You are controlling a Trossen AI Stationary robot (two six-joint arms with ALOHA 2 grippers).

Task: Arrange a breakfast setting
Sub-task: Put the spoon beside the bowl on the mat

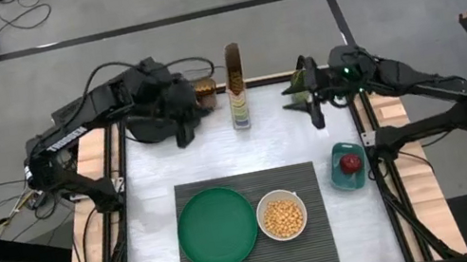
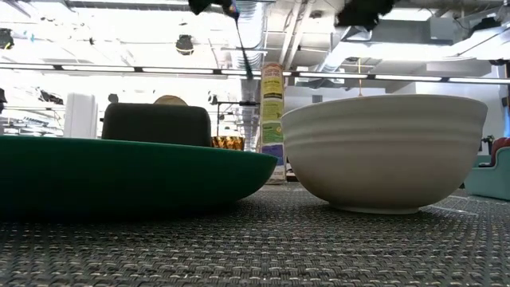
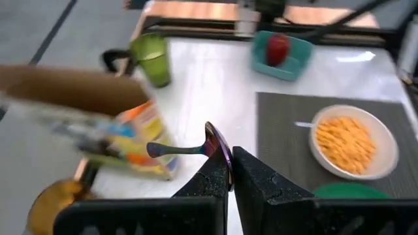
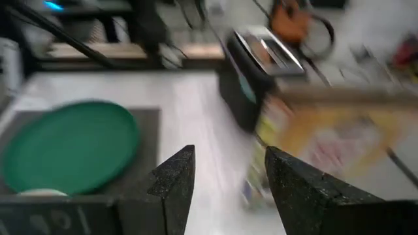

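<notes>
Left end effector (image 3: pixel 230 171), raised over the far-left part of the surface (image 1: pixel 150 175), was clenched on the small purple-and-blue spoon (image 3: pixel 196 147), whose handle stuck out sideways from between the fingers. Directly below that end effector sat the black toaster (image 1: pixel 148 127); just beside it stood the tall cereal box (image 1: pixel 236 87), with a small amber jar (image 1: pixel 204 91) between box and toaster. Right end effector (image 4: pixel 225 171), hanging over the far-right part of the surface, was released, its two fingers spread apart with nothing between them. A green cup (image 3: pixel 151 59) stood just beside that end effector, and the teal dish (image 1: pixel 348 167) with a red apple (image 1: pixel 351 162) lay near it, on the side toward the front edge. The dark grey ribbed placemat (image 1: pixel 319 232) lay well apart from both end effectors, at the front centre of the surface. On it rested the round green plate (image 1: pixel 217 228) and, touching or almost touching its rim, the smaller white bowl (image 1: pixel 283 218) filled with yellow cereal (image 1: pixel 283 219).
</notes>
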